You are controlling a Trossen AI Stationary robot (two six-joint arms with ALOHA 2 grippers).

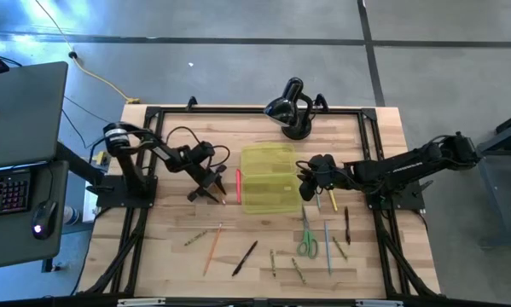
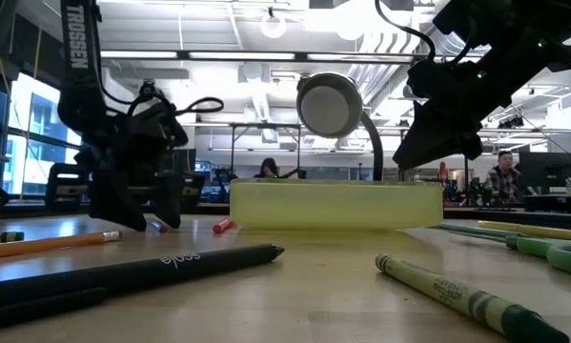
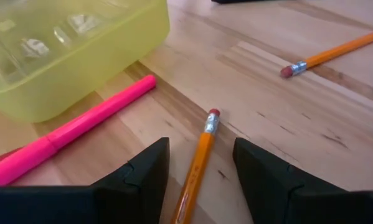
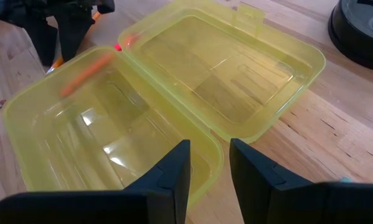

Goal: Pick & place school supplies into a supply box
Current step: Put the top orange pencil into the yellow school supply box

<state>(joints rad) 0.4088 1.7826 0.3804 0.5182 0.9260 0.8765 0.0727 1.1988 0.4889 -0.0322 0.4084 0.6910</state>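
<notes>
The supply box [image 1: 268,179] is a translucent yellow-green case lying open on the wooden table [image 1: 170,256], and it looks empty in the right wrist view. My left gripper [image 3: 198,146] is open and low at the box's left. Its fingers stand on either side of an orange pencil [image 3: 195,171] without touching it. The pencil lies flat, eraser end [image 3: 212,115] pointing away. A pink marker [image 3: 80,127] lies flat beside the box [image 3: 68,50]. My right gripper [image 4: 209,146] hovers open over the box's right rim [image 4: 214,146], above it in the low view.
Green-handled scissors [image 1: 307,243], more pencils and pens [image 1: 212,247] and a black pen [image 2: 171,267] lie scattered toward the near edge. A green crayon [image 2: 457,291] lies near the low camera. A black domed device [image 1: 289,111] stands behind the box. Another pencil [image 3: 335,53] lies beyond my left gripper.
</notes>
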